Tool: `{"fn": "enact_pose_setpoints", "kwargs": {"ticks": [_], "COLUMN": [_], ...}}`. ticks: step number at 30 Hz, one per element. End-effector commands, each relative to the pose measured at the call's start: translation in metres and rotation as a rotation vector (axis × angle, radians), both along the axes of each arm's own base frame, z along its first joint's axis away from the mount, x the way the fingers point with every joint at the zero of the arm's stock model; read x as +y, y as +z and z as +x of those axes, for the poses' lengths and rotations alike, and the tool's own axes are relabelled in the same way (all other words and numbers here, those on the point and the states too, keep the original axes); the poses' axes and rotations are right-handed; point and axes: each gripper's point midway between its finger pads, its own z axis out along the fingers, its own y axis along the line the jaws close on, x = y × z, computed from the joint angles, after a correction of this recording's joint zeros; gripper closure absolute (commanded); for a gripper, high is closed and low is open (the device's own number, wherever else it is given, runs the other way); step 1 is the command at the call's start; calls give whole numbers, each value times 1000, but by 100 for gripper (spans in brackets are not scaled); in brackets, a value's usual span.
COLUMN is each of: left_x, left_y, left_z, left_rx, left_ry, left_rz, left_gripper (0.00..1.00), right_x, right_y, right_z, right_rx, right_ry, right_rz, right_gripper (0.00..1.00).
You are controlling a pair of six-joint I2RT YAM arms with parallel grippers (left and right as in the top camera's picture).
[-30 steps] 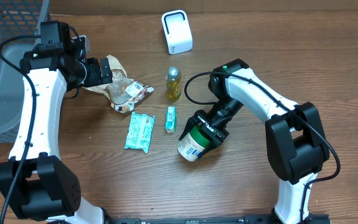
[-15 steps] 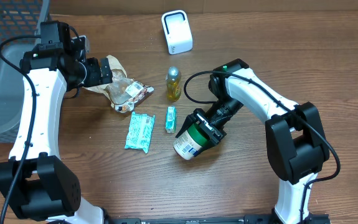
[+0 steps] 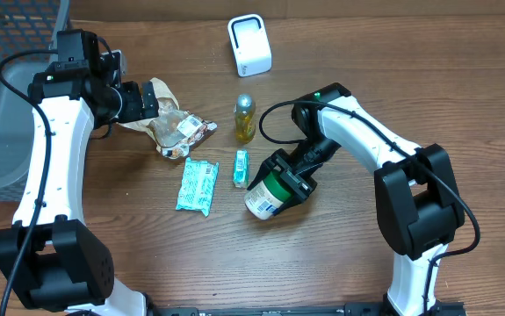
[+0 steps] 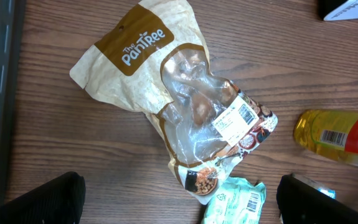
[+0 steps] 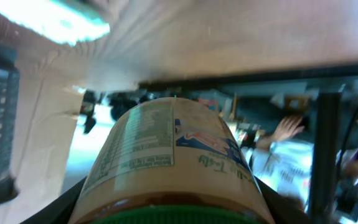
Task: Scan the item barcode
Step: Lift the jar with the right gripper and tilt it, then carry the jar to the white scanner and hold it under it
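Right jaws closed partway around jar [image 3: 265, 197], gripping its green-lid end; jar tilted near middle of counter [image 3: 340, 263], beside small teal packet [image 3: 241, 168]. Left jaws wide open, empty, over snack bag [image 4: 166, 87]. Jar judged rigid, smooth, fairly heavy; lid-end hold keeps label exposed.

the brown wooden table [image 3: 428, 79] in front of me carries a white scanner [image 3: 249, 44] at its far side and a yellow bottle [image 3: 244, 119] near the middle. a crumpled snack bag [image 3: 175, 127] lies left of the bottle. nearer me, a teal packet [image 3: 198, 185] lies beside a small green packet [image 3: 241, 168]. a grey mesh basket [image 3: 2, 96] sits at the left edge.
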Motion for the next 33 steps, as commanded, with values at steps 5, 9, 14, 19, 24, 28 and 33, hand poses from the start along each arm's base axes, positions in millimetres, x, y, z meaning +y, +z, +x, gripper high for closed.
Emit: {"fn": "enact_pose_setpoints", "kwargs": {"ticks": [5, 9, 14, 19, 24, 28, 33], "left_x": [-5, -5, -5, -5, -5, -5, -5], "left_y": [3, 3, 3, 3, 3, 3, 3], "left_z": [1, 1, 1, 1, 1, 1, 1], "left_rx": [-12, -12, -12, -12, -12, -12, -12], "left_ry": [-38, -40, -40, -39, -40, -39, -39], "left_rz": [2, 2, 2, 2, 2, 2, 2], "left_gripper": [0, 1, 1, 1, 0, 0, 1], "right_x": [-11, -25, -48, -52, -55, -62, -69], "right_y": [-19, -39, -54, -63, -68, -71, -67], "right_z": [28, 46, 56, 80, 106, 135, 176], "right_rx": [-249, -372, -449, -564, -683, -807, -1007], "right_ry": [71, 114, 163, 163, 154, 140, 165], "right_rz": [-90, -199, -343, -390, -438, -511, -576], "right_gripper": [51, 51, 52, 57, 58, 58, 59]}}
